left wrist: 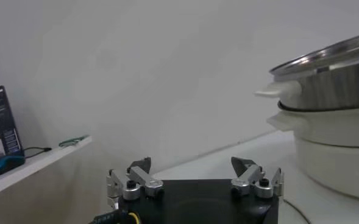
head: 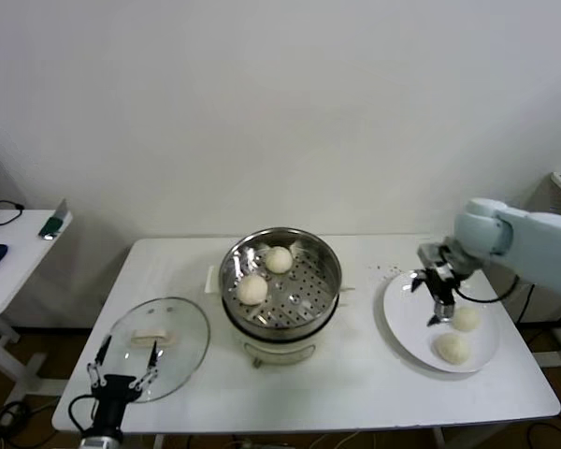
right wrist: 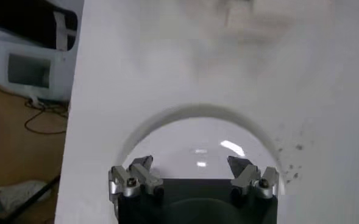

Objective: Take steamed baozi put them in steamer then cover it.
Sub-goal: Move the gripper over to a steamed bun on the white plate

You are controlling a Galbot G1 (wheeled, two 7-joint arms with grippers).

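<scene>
Two baozi (head: 279,259) (head: 252,289) are seen inside the steamer (head: 282,245), which stands at the middle of the table (head: 355,393); one is at about 12 o'clock on the perforated bottom and the other at about 9 o'clock. They lie near each other but apart. Two more baozi (head: 466,319) (head: 453,347) are lying on the plate (head: 404,323), at 3 o'clock from the steamer, on the plate's right half.

The cover (head: 159,348) is laid flat on the table at about 8 o'clock from the steamer, with its bar handle (head: 152,337) turned up.

The right gripper (head: 437,297) is held above the plate, just beside the nearer baozi, at its 10 o'clock. Its fingers are spread wide and nothing is held between them; in the right wrist view (right wrist: 192,173) only the bare plate (right wrist: 197,137) is seen under them.

The left gripper (head: 122,360) is held above the near edge of the cover, at about 7 o'clock of it. Its fingers are also spread wide and empty, as is seen in the left wrist view (left wrist: 192,173), where the steamer (left wrist: 341,85) is also seen.
</scene>
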